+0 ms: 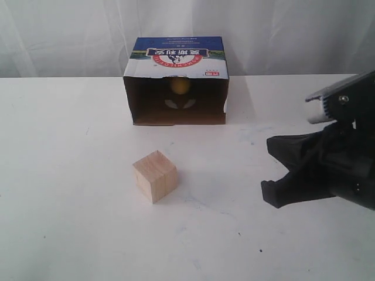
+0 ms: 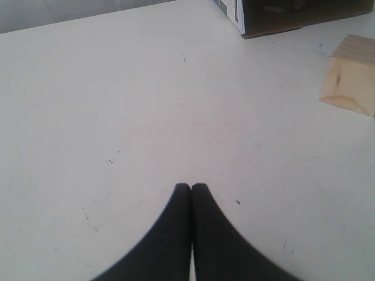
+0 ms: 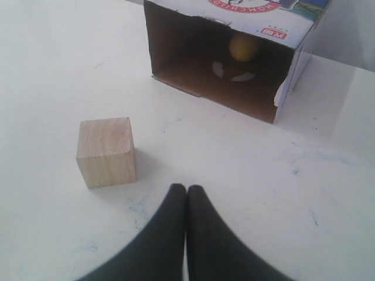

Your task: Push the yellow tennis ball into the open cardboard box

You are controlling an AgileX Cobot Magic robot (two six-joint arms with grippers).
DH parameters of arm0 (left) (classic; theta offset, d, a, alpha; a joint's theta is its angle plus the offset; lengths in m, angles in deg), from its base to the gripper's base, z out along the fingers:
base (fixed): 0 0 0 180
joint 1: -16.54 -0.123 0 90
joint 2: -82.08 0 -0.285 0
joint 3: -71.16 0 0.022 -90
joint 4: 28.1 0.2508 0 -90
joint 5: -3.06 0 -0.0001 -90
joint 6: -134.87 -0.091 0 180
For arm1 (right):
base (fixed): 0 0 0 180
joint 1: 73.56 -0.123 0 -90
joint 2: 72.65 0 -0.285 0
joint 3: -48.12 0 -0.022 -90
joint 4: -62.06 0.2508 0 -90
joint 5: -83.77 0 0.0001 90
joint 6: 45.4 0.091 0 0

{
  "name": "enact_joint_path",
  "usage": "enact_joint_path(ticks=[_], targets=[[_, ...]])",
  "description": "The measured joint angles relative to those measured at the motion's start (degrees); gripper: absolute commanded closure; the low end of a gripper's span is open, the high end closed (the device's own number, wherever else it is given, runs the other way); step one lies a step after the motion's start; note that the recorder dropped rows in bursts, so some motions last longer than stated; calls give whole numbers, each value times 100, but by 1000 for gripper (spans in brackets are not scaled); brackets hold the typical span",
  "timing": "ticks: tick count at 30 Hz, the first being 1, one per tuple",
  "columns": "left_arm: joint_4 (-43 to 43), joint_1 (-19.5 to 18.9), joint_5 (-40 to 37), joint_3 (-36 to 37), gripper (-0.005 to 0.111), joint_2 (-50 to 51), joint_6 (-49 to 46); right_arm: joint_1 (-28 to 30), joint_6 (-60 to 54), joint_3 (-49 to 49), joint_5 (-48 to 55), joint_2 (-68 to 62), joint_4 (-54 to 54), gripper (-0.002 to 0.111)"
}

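The ball [image 1: 179, 86] sits dim in shadow deep inside the box [image 1: 176, 50]. The left claw [image 2: 191, 186] and right claw [image 3: 186, 188] are clenched on nothing, their arms cut off. 1 cube [image 1: 155, 175] stands outside.

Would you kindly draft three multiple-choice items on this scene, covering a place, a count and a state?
1. Where is the yellow tennis ball?
A) on top of the box
B) inside the open cardboard box
C) in a gripper

2. Counting the wooden cube, how many such cubes are in view?
A) one
B) two
C) three

3. How do the jaws of the left gripper stand?
A) wide open
B) shut on the cube
C) shut, empty

Answers:
1 B: the ball shows against the box's dark back wall.
2 A: a single cube stands in front of the box.
3 C: in the left wrist view the fingertips meet with nothing between them.
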Motion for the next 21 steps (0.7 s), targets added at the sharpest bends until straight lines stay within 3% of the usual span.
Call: enact_joint_path(ticks=[11,21], targets=[[0,0,0,0,107,0,0,12,0,-450,674,1235,24,108],[0,0,0,0,107,0,0,656,0,-1116,794,2373,78,108]])
